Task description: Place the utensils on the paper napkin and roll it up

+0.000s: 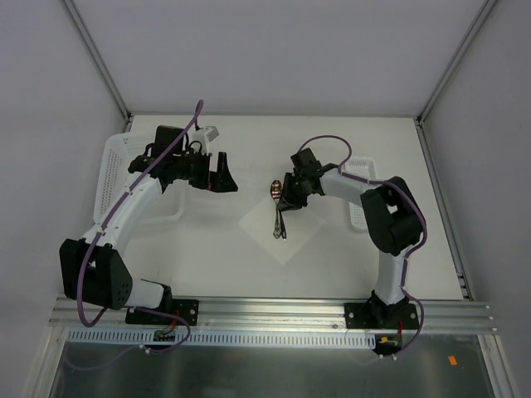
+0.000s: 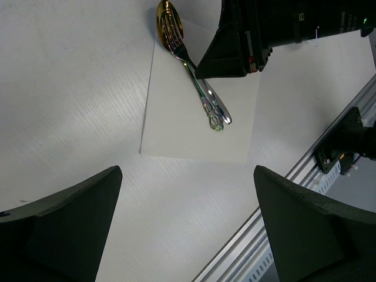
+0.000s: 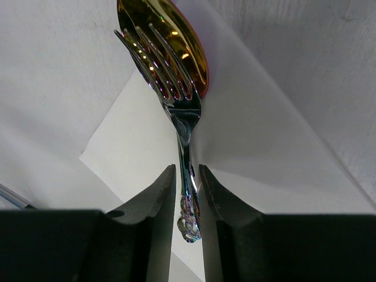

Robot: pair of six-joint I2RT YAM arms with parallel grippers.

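Note:
The paper napkin lies flat as a white diamond mid-table. On it rest both utensils, one on top of the other: the spoon with its gold bowl past the napkin's far corner, and the shiny chrome fork, tines over that bowl. My right gripper straddles the two handles. Its jaws stand slightly apart, with a thin gap beside the handles. My left gripper hangs wide open above bare table to the left, holding nothing. From there the napkin, spoon and right gripper are visible.
A white perforated basket stands at the left edge and another behind the right arm. The aluminium rail runs along the near edge. Grey walls enclose the table at the back and sides.

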